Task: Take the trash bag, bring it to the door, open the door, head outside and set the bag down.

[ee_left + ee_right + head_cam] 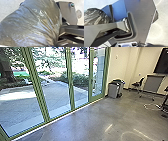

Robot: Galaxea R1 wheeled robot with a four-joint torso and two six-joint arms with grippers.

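Note:
The trash bag (31, 23) is a shiny, translucent dark sack that looms large in the left wrist view. Its folds draw together into a gathered neck, where my left gripper (51, 45) is shut on it. Part of the same crinkled bag (95, 16) shows beside the robot's body in the right wrist view. Green-framed glass door panels (56, 82) run along the left and middle of the head view. The rightmost glass panel (98, 74) has a broad green frame and stands next to the pale wall.
Beyond the glass lie a paved yard (22, 99) and shrubs. Grey bins (113, 90) stand against the wall right of the glass. Farther right are a chair (138, 83), a grey wheeled table (153, 83) and a cable on the concrete floor (100, 119). A dark screen hangs above.

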